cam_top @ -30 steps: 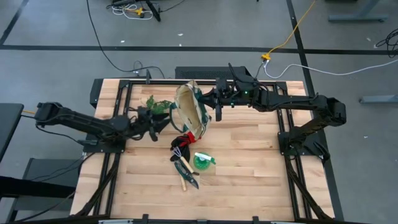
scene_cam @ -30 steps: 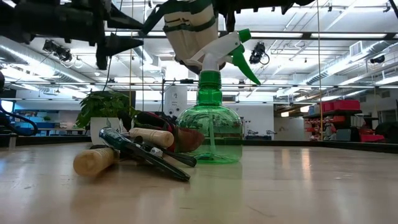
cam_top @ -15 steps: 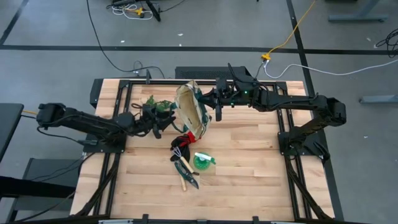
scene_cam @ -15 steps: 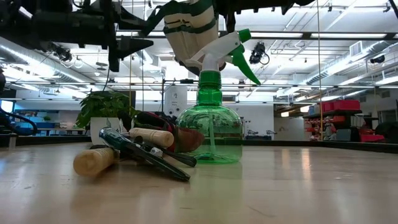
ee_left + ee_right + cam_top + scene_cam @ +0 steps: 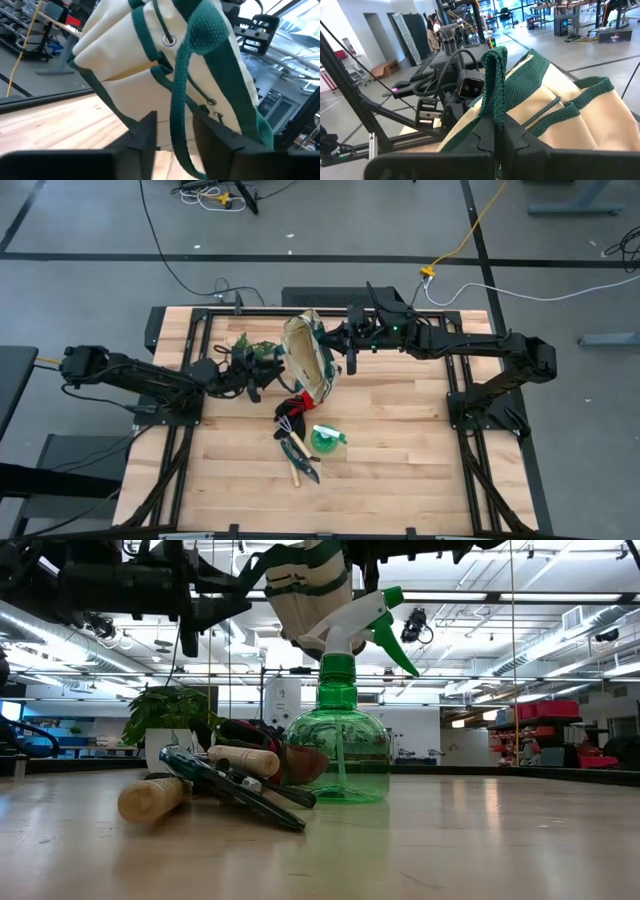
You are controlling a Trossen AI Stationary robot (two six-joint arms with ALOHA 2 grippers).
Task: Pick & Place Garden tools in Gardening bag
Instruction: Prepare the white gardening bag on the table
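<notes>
The beige gardening bag with green trim hangs in the air over the table's far middle; it also shows in the low view. My right gripper is shut on one green loop handle. My left gripper is open, level with the bag on its left. Its fingers stand on either side of the bag's other hanging green handle. On the table lie the red-and-black glove, the mini rake, a green spray bottle and the dark-handled shears. My right gripper pinches the top of the bag's green loop handle between its two fingers. It comes about level from the table's right side. The bag hangs tilted from this handle, lifted clear of the table.
A leafy green potted plant stands on the table by the left gripper. The tools form a heap in front of the bag. Bare wood lies to the right and near side. Metal frame rails run along the table's sides.
My left gripper has gone toward the table's right edge, closing on the hanging bag. The bag and my right gripper have kept still.
</notes>
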